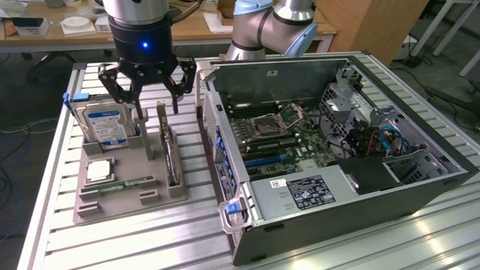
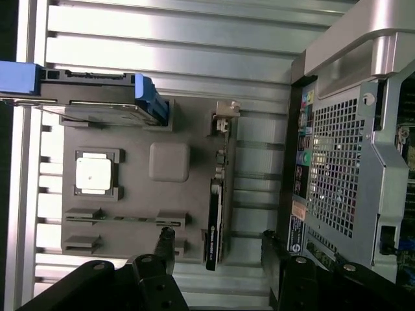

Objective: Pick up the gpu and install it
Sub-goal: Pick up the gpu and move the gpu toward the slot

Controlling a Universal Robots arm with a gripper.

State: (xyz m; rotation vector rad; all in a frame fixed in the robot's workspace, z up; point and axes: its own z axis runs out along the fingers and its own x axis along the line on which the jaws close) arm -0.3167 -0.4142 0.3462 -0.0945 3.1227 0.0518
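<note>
Claw [image 1: 156, 106] released, jaws spread wide above the gpu [image 1: 170, 154], one on each side, nothing held. Gpu stands on edge in the grey tray [image 1: 123, 166] on the bench [image 1: 150, 239], beside the open computer case [image 1: 352, 185].

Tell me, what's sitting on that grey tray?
A hard drive, the gpu standing on edge, a square silver chip and a green memory stick. Slots in the tray cover the standing ones' lower edges.
</note>
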